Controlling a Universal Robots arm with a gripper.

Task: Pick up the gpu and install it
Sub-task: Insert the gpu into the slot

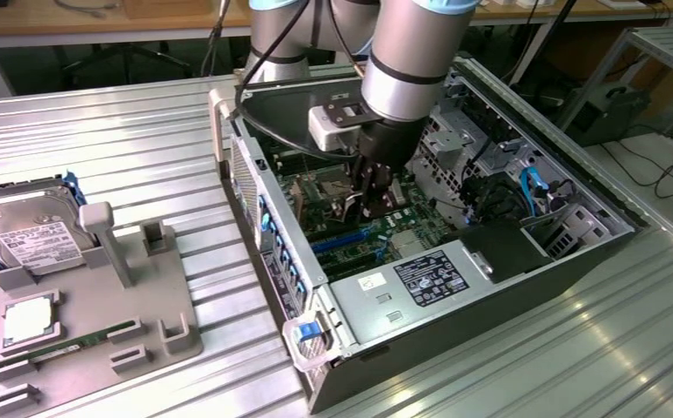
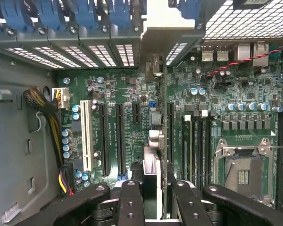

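the black two-fingered hand (image 2: 151, 188) grips the thin dark gpu card with silver bracket (image 2: 151, 61) edge-on inside the open computer case (image 1: 475, 287), best kept square over its slot.

Ribbed metal table (image 1: 116, 139), wooden benches (image 1: 34, 22)

The worktop (image 1: 104, 139) is ribbed bare metal with a dull sheen. The computer case (image 1: 568, 261) is matt black, its inner frame plain steel. The holder (image 1: 138, 305) looks like matt grey plastic. The tool (image 2: 151, 197) has smooth black fingers (image 2: 129, 202). The card (image 2: 151, 165) shows a bright metal edge.
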